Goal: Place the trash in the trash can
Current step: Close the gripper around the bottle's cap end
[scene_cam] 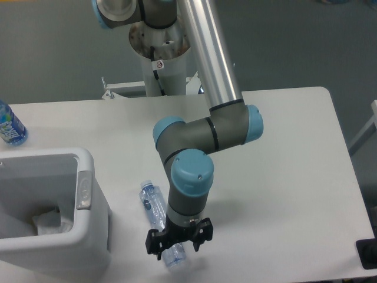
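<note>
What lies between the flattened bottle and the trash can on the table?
Nothing: in the fixed camera view, only bare white table separates the flattened bottle from the trash can. The gripper sits over the bottle's lower end.

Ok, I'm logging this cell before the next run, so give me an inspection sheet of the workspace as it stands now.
Surface: white table, no spills seen.
Job's things: flattened clear bottle lies on the table right of the trash can; crumpled white wrapper already lies inside the can.
Clutter: intact blue-tinted bottle at the table's far left edge.
Grippers: gripper low over the flattened bottle's near end, jaws spread open on either side of it; contact cannot be told.
Cables: a black one hangs at the arm's pedestal.
Surroundings: grey floor, arm's pedestal behind the table, a dark object at the right edge.
</note>
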You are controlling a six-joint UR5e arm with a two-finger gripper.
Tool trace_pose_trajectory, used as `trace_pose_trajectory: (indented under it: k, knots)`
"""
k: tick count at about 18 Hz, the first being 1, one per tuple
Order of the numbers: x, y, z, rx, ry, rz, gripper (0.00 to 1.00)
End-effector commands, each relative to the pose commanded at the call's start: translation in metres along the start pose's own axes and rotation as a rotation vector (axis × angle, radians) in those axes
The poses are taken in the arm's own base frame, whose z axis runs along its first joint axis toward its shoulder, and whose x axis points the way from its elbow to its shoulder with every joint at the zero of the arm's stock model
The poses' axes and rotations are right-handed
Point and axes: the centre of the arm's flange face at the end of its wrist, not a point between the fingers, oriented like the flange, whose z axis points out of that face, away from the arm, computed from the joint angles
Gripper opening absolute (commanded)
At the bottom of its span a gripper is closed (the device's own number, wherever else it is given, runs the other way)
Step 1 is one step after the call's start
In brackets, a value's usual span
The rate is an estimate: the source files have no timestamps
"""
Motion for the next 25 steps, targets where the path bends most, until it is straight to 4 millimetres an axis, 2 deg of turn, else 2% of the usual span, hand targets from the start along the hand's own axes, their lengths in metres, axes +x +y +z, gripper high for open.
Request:
trace_pose_trajectory:
  k: [3,7,17,21,25]
  knots:
    - [0.006,0.002,0.009,-0.012,-0.008,0.010,1.00]
    - [0.001,0.007,0.022,-0.035,-0.039,0.025,1.00]
    - [0.002,0.011,0.035,-0.056,-0.070,0.034,1.00]
    - [0.006,0.012,0.037,-0.061,-0.075,0.038,0.96]
    - [0.005,0.013,0.040,-0.066,-0.075,0.039,0.84]
